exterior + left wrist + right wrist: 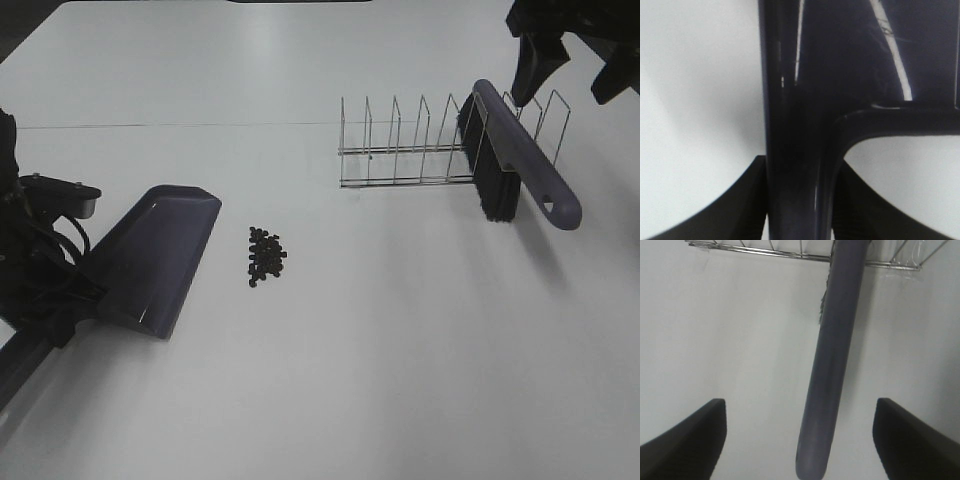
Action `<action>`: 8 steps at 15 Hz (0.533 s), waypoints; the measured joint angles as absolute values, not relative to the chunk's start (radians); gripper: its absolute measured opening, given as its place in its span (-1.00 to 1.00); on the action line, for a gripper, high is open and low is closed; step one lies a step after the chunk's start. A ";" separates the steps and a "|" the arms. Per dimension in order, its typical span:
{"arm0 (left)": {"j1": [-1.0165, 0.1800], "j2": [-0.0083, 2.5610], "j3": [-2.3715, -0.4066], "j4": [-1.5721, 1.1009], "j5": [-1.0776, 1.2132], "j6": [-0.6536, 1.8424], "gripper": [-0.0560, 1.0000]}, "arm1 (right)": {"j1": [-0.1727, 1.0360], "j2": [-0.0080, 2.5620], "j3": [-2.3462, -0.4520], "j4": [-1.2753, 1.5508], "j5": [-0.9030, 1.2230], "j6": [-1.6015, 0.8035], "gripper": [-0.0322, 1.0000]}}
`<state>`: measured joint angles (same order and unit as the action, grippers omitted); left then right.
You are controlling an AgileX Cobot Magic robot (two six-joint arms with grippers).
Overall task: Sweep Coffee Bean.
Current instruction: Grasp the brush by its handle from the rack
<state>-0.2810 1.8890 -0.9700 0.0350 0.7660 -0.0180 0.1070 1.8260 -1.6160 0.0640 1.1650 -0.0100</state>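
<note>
1. The coffee bean (265,254) is seen as a small, tight cluster of tiny, near-black oval pieces.
2. It is found on the white table (400,350), near the open edge of the purple-grey dustpan (160,255) but not touching it.
3. The left gripper (800,210) is clamped on the dustpan's handle.
4. The right gripper (578,62) is held with its jaws wide apart above the brush (520,165), which is set in the wire rack (400,150).

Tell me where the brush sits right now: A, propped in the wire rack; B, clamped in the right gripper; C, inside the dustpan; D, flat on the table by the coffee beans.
A: the brush leans in the wire rack, and the right gripper stands open, clear of it.
</note>
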 joint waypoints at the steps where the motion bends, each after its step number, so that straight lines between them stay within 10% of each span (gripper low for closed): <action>1: -0.281 1.889 -0.970 0.035 0.764 -0.018 -0.27 | 0.120 1.860 -1.656 0.054 1.165 -0.015 0.42; 8: -0.281 1.889 -0.970 0.035 0.761 -0.019 -0.27 | 0.129 2.046 -1.826 0.000 1.109 -0.020 0.42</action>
<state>-0.2810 1.8890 -0.9700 0.0350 0.7610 -0.0190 0.1290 2.0460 -1.8260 0.0000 1.1090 -0.0200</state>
